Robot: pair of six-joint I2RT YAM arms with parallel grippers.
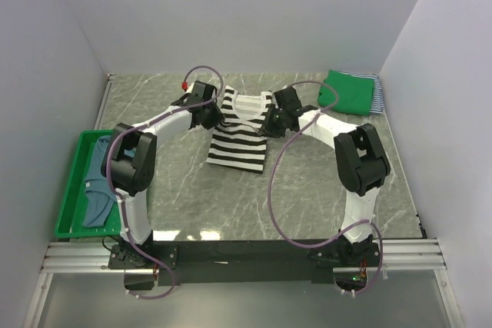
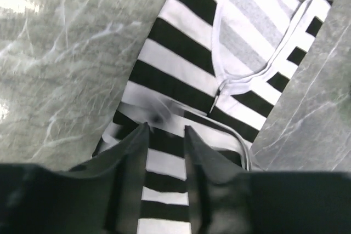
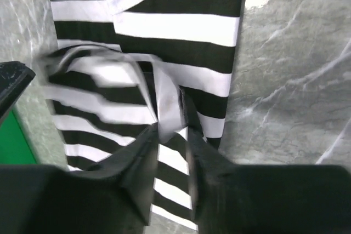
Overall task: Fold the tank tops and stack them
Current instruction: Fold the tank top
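In the overhead view, the black-white striped tank top (image 1: 240, 144) lies at the centre of the table (image 1: 323, 182). The left gripper (image 1: 209, 115) and right gripper (image 1: 270, 122) flank its shoulders, likely to lay it flat for folding. A folded green top (image 1: 347, 91) waits at upper right as the stack. A dusty blue top (image 1: 96, 190) sits in the green bin (image 1: 73, 190) at left.

In the left wrist view, the jaws stand parted, with striped cloth lying loose between them.

In the right wrist view, the jaws are narrowly apart around a raised white fold. Blur hides whether it is pinched.
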